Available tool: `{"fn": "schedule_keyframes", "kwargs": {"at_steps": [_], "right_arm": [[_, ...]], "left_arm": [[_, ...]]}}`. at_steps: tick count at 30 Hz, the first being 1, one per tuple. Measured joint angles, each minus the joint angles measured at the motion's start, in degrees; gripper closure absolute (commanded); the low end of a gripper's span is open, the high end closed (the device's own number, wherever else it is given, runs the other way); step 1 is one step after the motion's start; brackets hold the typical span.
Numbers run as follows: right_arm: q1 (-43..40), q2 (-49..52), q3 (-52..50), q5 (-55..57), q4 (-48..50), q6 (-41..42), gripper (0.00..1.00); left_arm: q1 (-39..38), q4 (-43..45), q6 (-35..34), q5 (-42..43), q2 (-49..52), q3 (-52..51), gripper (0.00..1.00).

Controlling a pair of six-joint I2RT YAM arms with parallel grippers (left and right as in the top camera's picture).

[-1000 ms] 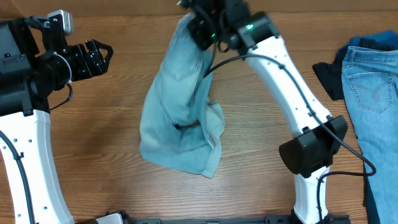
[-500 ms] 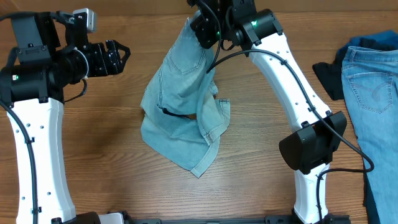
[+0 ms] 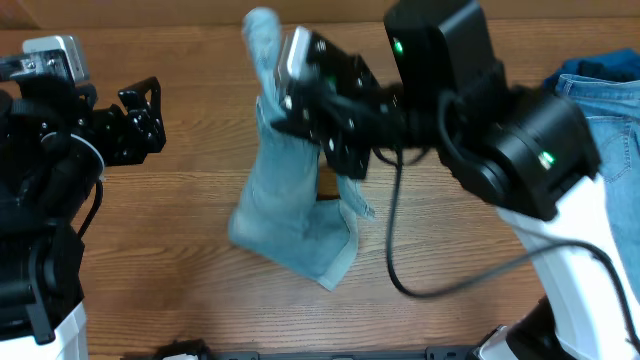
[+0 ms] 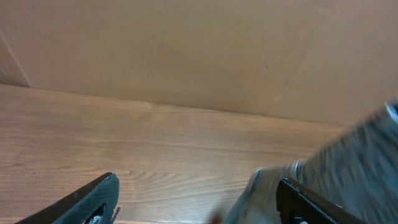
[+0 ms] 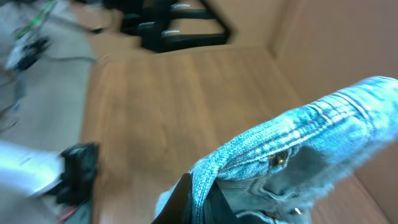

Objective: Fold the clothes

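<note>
Wooden bench (image 3: pixel 180 270), crossed by the right arm (image 3: pixel 520 150), from whose right jaws the pale denim shorts (image 3: pixel 290 215) hang. The jaws pinch a narrow bite of one edge high up, the lower end appears to trail on the bench, and further jeans (image 3: pixel 610 110) lie at the right edge. The left jaws, spread wide and empty, stand to the left of the cloth. Likely failure: so small a bite may slip under the hanging weight and drop the shorts in a heap, or the bunched legs may settle twisted.
</note>
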Motion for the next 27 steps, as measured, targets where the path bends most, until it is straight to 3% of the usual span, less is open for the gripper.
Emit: {"fn": "schedule_keyframes", "kwargs": {"at_steps": [4, 8, 12, 17, 27], "right_arm": [[0.83, -0.79, 0.24, -0.42, -9.94, -5.16, 0.96], [0.85, -0.20, 0.22, -0.42, -14.99, -9.92, 0.96], [1.05, -0.20, 0.22, -0.50, -15.67, -12.04, 0.96], [1.09, -0.26, 0.22, 0.11, -16.41, -12.87, 0.96], [1.09, -5.86, 0.20, -1.86, -16.39, -13.22, 0.96]], "left_arm": [[0.00, -1.44, 3.13, 4.63, 0.57, 0.00, 0.02], [0.00, -1.46, 11.17, 19.69, 3.19, 0.00, 0.00], [0.00, -5.75, 24.94, 36.63, 9.25, 0.04, 0.00], [0.00, -12.28, 42.01, 49.62, 19.91, -0.04, 0.00], [-3.89, -17.92, 58.38, 54.53, 23.04, -0.04, 0.00]]}}
